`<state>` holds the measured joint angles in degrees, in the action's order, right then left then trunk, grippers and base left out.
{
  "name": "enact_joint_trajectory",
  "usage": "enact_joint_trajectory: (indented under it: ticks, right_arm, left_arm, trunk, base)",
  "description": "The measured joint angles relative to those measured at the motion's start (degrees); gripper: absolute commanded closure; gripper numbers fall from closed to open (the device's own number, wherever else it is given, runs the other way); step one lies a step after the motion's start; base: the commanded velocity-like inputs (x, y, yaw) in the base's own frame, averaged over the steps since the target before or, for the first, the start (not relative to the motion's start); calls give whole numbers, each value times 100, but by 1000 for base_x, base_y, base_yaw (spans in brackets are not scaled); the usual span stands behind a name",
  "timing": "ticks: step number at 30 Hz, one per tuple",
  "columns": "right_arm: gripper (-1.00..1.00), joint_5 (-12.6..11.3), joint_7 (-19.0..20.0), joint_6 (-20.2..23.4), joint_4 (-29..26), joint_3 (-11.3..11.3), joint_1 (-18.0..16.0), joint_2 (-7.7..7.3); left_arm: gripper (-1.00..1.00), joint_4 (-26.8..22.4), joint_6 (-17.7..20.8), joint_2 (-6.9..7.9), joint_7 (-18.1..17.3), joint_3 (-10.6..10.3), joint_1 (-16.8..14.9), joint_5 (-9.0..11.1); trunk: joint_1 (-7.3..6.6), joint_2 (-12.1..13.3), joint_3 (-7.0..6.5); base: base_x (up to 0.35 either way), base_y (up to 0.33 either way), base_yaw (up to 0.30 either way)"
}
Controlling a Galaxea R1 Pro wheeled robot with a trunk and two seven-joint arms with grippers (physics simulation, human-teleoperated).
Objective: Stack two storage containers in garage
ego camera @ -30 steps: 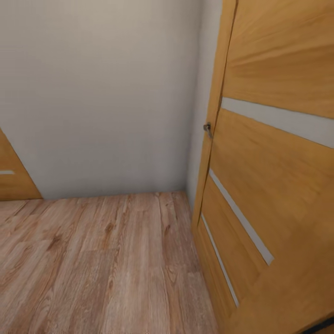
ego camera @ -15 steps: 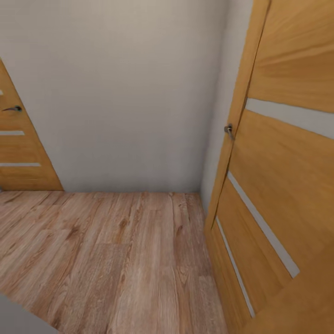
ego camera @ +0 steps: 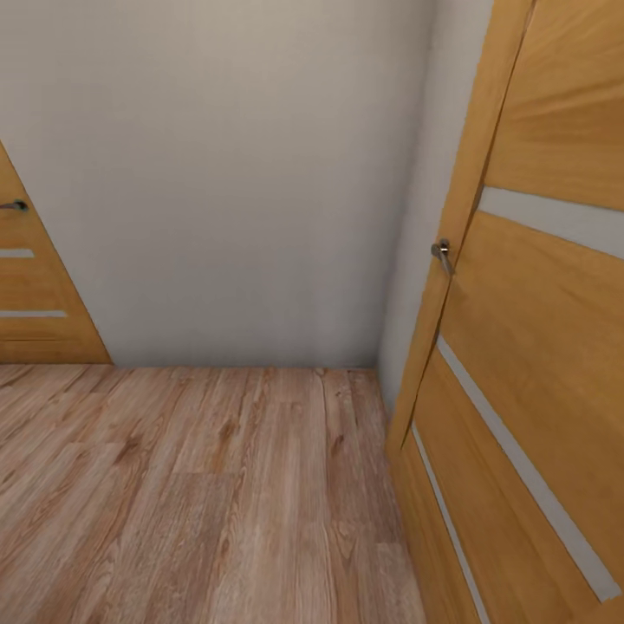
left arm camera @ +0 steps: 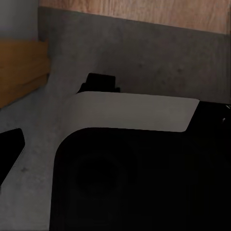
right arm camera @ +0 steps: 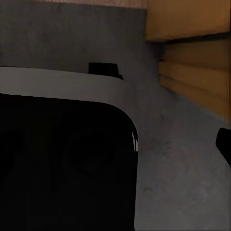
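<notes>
Storage containers: where they are cannot be told from these views. The head view looks into a corner of a room with a light wood-plank floor (ego camera: 217, 485) and a plain pale wall (ego camera: 225, 173). A honey-coloured door (ego camera: 537, 364) with pale horizontal strips stands along the right side, close to the camera, with a small metal handle (ego camera: 442, 256) near its edge. A second door (ego camera: 35, 295) of the same wood and strips stands at the far left end of the wall, with its own dark handle (ego camera: 13, 206) (cut by the picture's edge). The planks of the floor run toward the wall and meet it in a clean line.

The left wrist view shows a dark grey, mottled concrete floor (left arm camera: 144, 53), bordered by a strip of wood planking (left arm camera: 144, 12) and by orange wooden boards (left arm camera: 19, 67). A large black-and-white part of the robot (left arm camera: 134, 168) lies close before the camera, and a black sliver (left arm camera: 9, 144) shows at the picture's edge.

The right wrist view shows much the same: grey concrete (right arm camera: 183, 168), honey-coloured horizontal boards (right arm camera: 192, 62) beside it, a bulky black-and-white robot part (right arm camera: 62, 159) in the foreground, and a small black shape (right arm camera: 224, 142) at the edge.

Whether the left arm's fingers or the right arm's fingers are released or clenched, I cannot tell.
</notes>
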<state>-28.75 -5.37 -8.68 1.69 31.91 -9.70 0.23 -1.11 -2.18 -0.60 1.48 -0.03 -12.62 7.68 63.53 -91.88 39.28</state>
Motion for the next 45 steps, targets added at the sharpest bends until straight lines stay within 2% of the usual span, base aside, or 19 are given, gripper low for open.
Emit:
enact_joint_trajectory:
  ticks: [25,30,45]
  right_arm:
    - [-100,8,11,-4,0,4,0,-3]
    - [-100,7,10,0,0,4,-1,0]
    - [-100,7,9,0,0,4,0,0]
  left_arm:
    - [-100,0,0,0,0,9,0,2]
    - [-100,-2,0,0,0,10,1,3]
    - [-100,0,0,0,0,17,0,11]
  trunk:
    - [0,0,0]
    - [0,0,0]
    - [3,0,0]
  base:
    - [318,0,0]
    - [305,0,156]
    - [36,0,56]
